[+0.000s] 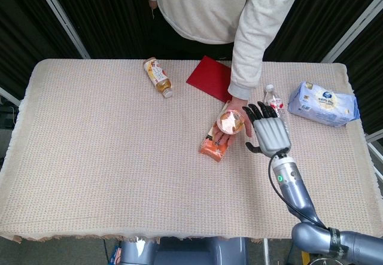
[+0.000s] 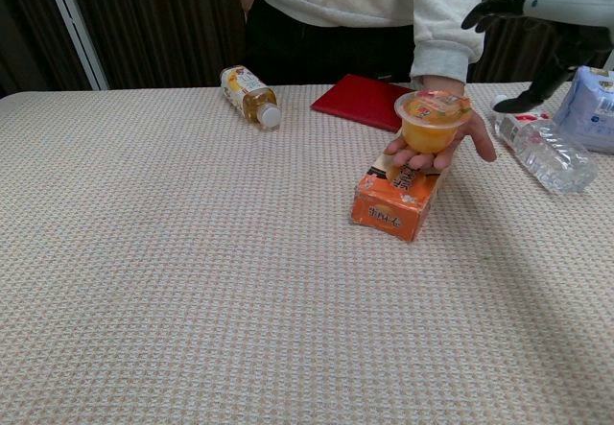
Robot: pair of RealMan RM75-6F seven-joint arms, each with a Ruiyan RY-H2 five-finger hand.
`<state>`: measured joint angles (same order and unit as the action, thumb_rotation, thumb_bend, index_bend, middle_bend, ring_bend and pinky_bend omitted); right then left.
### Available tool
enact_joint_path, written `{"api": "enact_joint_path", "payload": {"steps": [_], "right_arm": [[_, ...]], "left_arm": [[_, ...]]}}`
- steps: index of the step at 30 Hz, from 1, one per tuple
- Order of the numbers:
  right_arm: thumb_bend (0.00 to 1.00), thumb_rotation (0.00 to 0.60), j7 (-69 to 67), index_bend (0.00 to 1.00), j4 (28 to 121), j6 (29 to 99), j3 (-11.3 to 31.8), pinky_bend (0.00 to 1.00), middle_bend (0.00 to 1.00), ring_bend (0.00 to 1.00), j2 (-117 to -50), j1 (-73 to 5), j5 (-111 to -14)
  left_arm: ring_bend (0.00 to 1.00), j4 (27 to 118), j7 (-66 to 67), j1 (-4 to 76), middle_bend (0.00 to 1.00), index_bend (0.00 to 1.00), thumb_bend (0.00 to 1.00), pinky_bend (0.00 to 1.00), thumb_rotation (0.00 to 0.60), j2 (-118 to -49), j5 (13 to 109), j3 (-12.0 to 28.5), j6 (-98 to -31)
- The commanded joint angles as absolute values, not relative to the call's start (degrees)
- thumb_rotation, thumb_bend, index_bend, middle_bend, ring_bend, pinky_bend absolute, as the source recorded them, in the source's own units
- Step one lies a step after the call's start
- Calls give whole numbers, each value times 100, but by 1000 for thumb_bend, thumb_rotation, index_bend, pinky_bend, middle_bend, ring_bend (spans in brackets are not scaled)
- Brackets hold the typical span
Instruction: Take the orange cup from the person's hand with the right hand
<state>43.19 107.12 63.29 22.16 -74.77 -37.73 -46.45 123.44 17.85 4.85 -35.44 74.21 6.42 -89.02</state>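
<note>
Tabletop scene with a woven beige cloth-covered table [image 1: 108,157]. The small orange translucent plastic cup [image 2: 433,123] with a sealed foil lid stands upright on the upturned palm of the person's hand [image 2: 443,152], lid facing up and its axis vertical; from the head view only the round lid [image 1: 230,122] is seen, face-on. The cup is held just above the far end of an orange rectangular carton [image 2: 395,200], which lies flat on the table with its long axis running from the person toward the robot, angled slightly to the left at the near end.

The robot's right hand [image 1: 270,132], grey-backed with black fingers, hangs just beside the cup on its right, back upward, fingers [image 1: 258,112] spread and extended toward the person, holding nothing and apart from the cup. In the chest view the same hand [image 2: 552,8] appears at the upper right, raised above table level, with dark fingertips [image 2: 480,12] pointing left toward the person's sleeve. The left hand appears in neither view.

Other items: a clear plastic water bottle [image 2: 542,152] lying on its side right of the cup; a blue-and-white soft packet [image 1: 323,103] at the far right; a flat red booklet [image 1: 209,78] near the far edge; a small amber-filled drink bottle [image 1: 158,76] lying on its side at the far left-centre.
</note>
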Motion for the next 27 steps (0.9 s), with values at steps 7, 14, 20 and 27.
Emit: {"api": "enact_joint_path", "payload": {"steps": [7,14,20,27], "right_arm": [[170,600,5375,80,9823,6092,2465,117,23,0,-8136,-4995,-2903],[170,600,5826,51,9626,6139,2277,117,6,0,-8236,-5458,-2040],[170,600,5953,36,9650,6201,2110,117,0,0,-8204,-5672,-1659],[170,600,5872,31,9584,6221,1977,117,0,0,-8239,-5800,-1563]], "left_arm": [[0,12295,1745,552,0,0,152,0,600,-3541,7290,664,-8769],[0,12281,1733,578,0,0,152,0,600,-3536,7237,673,-8730],[0,12287,1766,594,0,0,152,0,600,-3546,7226,661,-8703],[0,12303,1815,615,0,0,152,0,600,-3563,7212,649,-8672]]}}
